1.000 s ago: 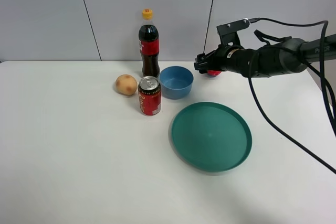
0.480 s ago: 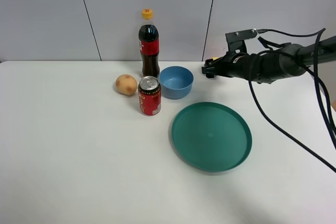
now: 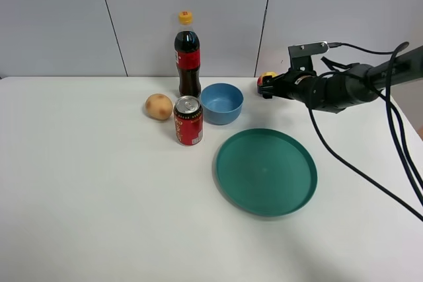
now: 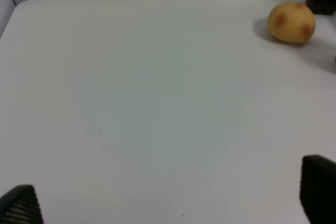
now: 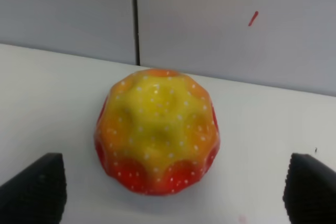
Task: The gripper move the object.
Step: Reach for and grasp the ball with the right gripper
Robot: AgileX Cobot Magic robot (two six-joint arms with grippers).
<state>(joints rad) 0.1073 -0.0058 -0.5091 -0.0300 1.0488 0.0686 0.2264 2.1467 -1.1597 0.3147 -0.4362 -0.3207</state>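
Note:
The object, a bumpy ball [image 5: 157, 132] with a yellow top and red underside, rests on the white table close to the back wall. In the exterior high view the ball [image 3: 266, 78] sits at the back right, just right of the blue bowl. My right gripper [image 3: 266, 89] is right at the ball on its right side, its jaws open wide. In the right wrist view the gripper [image 5: 173, 184] is empty and its black fingertips [image 5: 37, 184] stand on either side of the ball, apart from it. My left gripper [image 4: 169, 198] is open and empty over bare table.
A cola bottle [image 3: 188, 54], a blue bowl [image 3: 222, 103], a red can [image 3: 188, 120] and a tan round fruit [image 3: 158, 106] stand at the back middle. A green plate [image 3: 266, 171] lies in front of the right arm. The fruit [image 4: 291, 22] also shows in the left wrist view.
My right arm has drawn back to the right. The ball, mostly hidden under the gripper a second ago, now shows in front of the open jaws.

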